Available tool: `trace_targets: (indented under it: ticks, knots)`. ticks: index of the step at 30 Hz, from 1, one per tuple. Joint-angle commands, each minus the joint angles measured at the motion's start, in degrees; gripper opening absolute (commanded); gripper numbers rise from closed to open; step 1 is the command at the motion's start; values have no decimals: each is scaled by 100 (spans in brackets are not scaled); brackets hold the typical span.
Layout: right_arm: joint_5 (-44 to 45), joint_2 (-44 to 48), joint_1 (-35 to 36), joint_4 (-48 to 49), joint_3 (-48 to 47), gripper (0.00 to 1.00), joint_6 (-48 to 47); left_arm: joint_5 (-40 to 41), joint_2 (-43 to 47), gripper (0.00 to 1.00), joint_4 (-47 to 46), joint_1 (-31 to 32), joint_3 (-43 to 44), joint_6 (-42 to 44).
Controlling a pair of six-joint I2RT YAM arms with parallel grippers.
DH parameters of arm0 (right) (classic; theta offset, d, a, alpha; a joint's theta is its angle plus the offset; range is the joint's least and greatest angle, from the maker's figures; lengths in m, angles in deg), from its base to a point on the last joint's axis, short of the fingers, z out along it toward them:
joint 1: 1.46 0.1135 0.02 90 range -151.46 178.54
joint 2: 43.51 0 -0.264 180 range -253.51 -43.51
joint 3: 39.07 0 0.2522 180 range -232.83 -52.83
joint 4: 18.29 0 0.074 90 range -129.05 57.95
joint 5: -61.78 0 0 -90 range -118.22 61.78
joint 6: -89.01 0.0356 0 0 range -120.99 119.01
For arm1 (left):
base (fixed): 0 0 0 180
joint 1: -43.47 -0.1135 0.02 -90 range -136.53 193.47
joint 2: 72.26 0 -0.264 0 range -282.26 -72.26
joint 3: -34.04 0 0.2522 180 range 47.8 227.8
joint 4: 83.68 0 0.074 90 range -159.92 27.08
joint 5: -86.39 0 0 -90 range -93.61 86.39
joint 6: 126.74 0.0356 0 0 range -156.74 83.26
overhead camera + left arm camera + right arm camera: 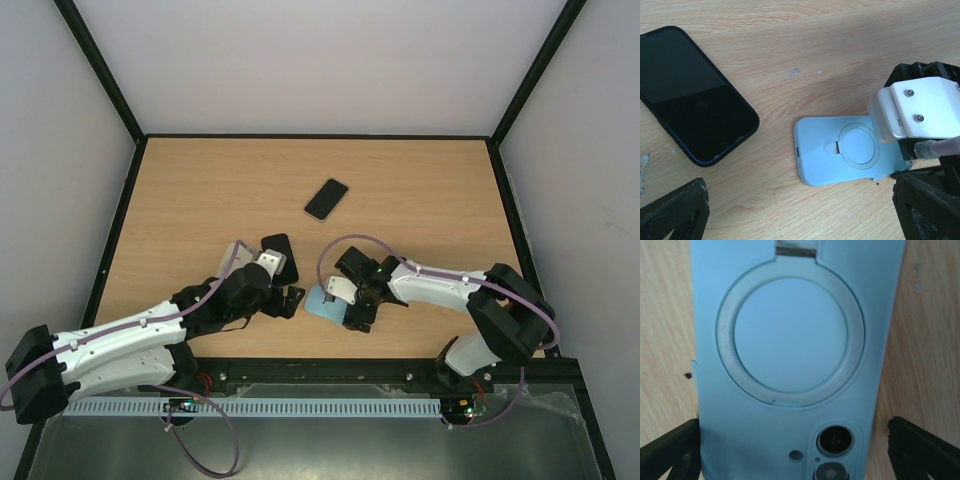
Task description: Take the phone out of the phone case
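the light blue phone case (790,350) lies back-up on the table (420,180), near its front edge and between the 2 arms. 2 camera lenses (835,440) show through its cutout, so i judge the phone is inside it and not yet out. the case's long axis runs straight up the right wrist view, with the camera end nearest that wrist and the ring stand (790,340) further off. the right gripper (795,445) stands wide across that camera end, 1 finger (670,450) on each long edge. the finger on the left of that view is just beside the edge and the other is clearly apart, so nothing is held. the left gripper (800,215) is also wide and empty, near the case's free end, which points toward it in the top view. a dark phone (326,199) lies well apart, further out on the table. the right arm is the nearer, and a squeeze across the short axis would pin the case.
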Motion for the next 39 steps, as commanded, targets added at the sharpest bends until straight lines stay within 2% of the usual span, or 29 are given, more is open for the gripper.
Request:
trace_targets:
  ticks: [1,5,8,11,15,20,23,26,31,39]
  knots:
    - [1331,-167,-73,255,151,89,154,-114,-55,98,-48,-30,-45,42]
    - [697,57,-438,-205,-80,76,-338,-193,-213,95,-117,121,-5,149]
    - [-10,238,-809,-744,-289,72,-1020,-144,-355,94,-247,389,2,308]
    - [-278,300,-1019,-1211,-513,69,-1556,-12,-578,94,-472,750,6,574]
    - [-578,156,-1191,-1818,-789,68,-1962,573,-1001,92,-966,1412,7,1224]
    - [-1178,-384,-1396,-2643,-1202,61,-2322,1735,-1698,88,-1226,2340,297,2436]
    - [-1381,-650,-1456,-2829,-1309,61,-2338,2387,-2332,82,-1208,2672,651,3025]
    - [-1557,-801,-1483,-2852,-1369,62,-2235,2715,-2922,73,-1150,2920,1069,3562]
    - [-1889,-1040,-1504,-3096,-1514,62,-2217,3339,-3853,65,-1124,3183,1631,4263]
    - [-2159,-1190,-1502,-3364,-1586,62,-2295,3660,-4849,54,-914,3187,2113,4801]
